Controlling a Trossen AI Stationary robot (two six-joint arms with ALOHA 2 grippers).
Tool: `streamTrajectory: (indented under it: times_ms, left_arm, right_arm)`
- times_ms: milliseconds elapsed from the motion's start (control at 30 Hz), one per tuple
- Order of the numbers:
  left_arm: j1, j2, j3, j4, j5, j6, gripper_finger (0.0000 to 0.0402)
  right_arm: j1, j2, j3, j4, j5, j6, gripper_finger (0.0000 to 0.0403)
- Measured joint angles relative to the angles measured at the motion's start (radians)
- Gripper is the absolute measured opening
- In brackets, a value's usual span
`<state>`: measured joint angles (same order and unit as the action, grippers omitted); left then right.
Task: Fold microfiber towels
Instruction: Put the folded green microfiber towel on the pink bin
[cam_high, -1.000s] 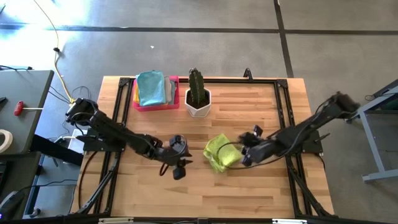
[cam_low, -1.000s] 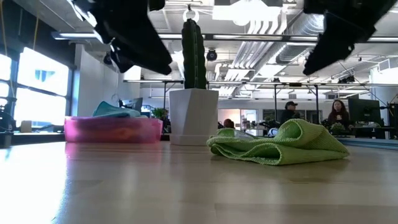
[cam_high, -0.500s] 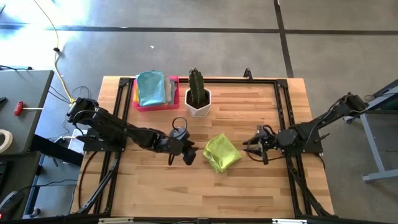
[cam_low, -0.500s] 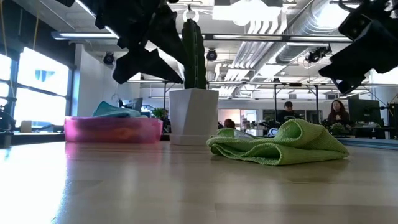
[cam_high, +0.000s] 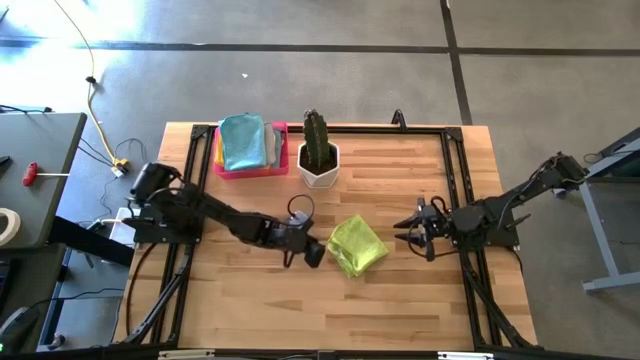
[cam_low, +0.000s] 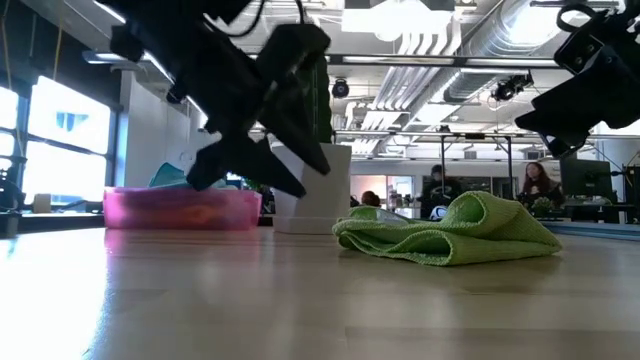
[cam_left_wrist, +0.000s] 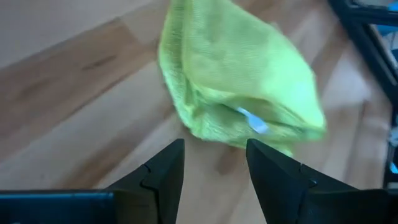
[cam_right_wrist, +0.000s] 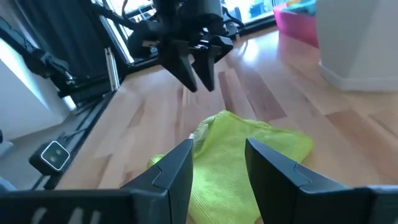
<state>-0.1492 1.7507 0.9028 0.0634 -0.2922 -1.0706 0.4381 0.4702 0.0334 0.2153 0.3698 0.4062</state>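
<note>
Wooden table, folded green towel between both open tools

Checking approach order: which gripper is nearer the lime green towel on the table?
Left. The left gripper hovers right beside the lime green towel, open; the right gripper sits farther off on the opposite side.

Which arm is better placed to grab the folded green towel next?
Probably left. The left end effector is open, low and right beside the folded lime green microfiber towel, aimed at its edge. The right end effector, also open, sits farther off with bare wooden table between.
</note>
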Motion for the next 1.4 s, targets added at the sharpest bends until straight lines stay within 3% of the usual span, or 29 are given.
streamTrajectory:
  times_ms: [267, 500, 767, 1033, 1167, 1400]
  left_arm:
    - [0.049, 0.039, 0.0, 0.031, 0.074, 0.0, 0.0173]
    - [0.084, 0.043, 0.0, 0.106, 0.049, 0.042, 0.0192]
    - [0.133, 0.134, -0.001, 0.2, 0.037, 0.032, 0.0202]
    - [0.154, 0.236, 0.003, 0.355, 0.128, -0.013, 0.0254]
    - [0.13, 0.253, 0.04, 0.326, 0.127, -0.018, 0.0276]
    - [0.076, 0.278, 0.136, 0.209, 0.152, 0.027, 0.028]
  right_arm:
    - [0.0, 0.0, 0.0, -0.023, 0.0, 0.003, 0.0138]
    - [0.0, 0.0, 0.0, -0.039, 0.001, 0.004, 0.0138]
    - [0.0, 0.001, 0.0, -0.052, 0.001, 0.004, 0.0138]
    - [0.0, 0.001, 0.0, -0.059, 0.001, 0.004, 0.0138]
    - [0.0, 0.001, 0.0, -0.061, 0.001, 0.004, 0.0138]
    - [0.0, 0.001, 0.0, -0.066, 0.001, 0.004, 0.0138]
